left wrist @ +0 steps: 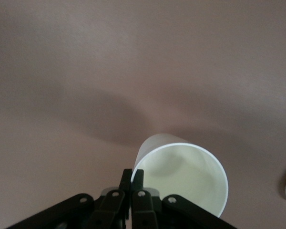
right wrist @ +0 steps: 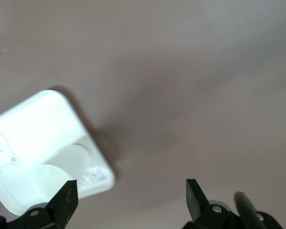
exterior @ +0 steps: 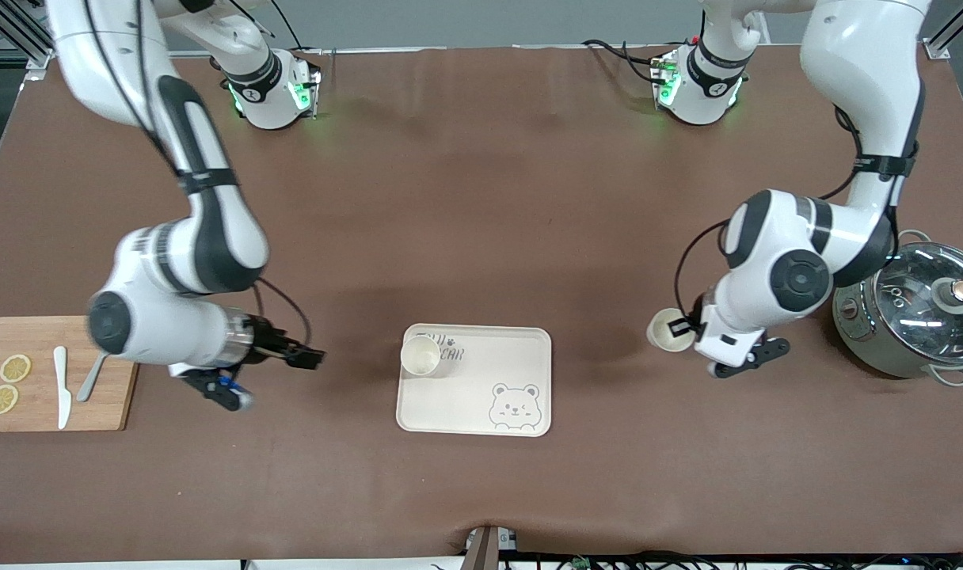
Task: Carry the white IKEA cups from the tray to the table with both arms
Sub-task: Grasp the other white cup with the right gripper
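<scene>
One white cup (exterior: 420, 355) was seen upright on the tray (exterior: 481, 412), in its 10 o'clock corner in the front view. The second cup (exterior: 665, 331) was pinched at the rim by the left gripper (exterior: 682, 326), above bare table between tray and pot (exterior: 913, 313). The right gripper (exterior: 307, 358) was held wide open, empty, between cutting board (exterior: 30, 332) and tray.
</scene>
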Controlling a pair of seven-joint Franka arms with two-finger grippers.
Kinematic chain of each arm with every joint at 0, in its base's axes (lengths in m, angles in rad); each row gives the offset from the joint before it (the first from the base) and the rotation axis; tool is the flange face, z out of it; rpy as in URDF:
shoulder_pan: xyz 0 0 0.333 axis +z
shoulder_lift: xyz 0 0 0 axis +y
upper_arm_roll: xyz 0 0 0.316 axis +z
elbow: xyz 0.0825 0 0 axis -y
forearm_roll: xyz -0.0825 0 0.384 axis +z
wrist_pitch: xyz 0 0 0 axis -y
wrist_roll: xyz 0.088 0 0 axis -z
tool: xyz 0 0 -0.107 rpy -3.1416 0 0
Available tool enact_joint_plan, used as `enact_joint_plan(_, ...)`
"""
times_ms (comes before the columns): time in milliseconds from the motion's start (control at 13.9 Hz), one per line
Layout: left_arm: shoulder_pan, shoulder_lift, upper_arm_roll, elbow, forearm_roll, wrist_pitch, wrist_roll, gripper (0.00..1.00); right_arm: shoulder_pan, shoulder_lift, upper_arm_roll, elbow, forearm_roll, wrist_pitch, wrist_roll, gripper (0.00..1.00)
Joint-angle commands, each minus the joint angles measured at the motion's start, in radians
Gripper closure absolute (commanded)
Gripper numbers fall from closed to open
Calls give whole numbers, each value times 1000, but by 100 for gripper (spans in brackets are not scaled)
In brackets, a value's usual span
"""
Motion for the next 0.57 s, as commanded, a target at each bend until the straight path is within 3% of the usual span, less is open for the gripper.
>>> enact_joint_plan(0, 64, -35, -17, -106, 22, 103, 73, 100, 97, 49, -12, 15, 11, 114, 130, 0)
enact_joint_plan(502, 162, -25, -15, -154, 22, 170, 249, 100, 227, 112, -14, -74, -2, 337, 213, 0)
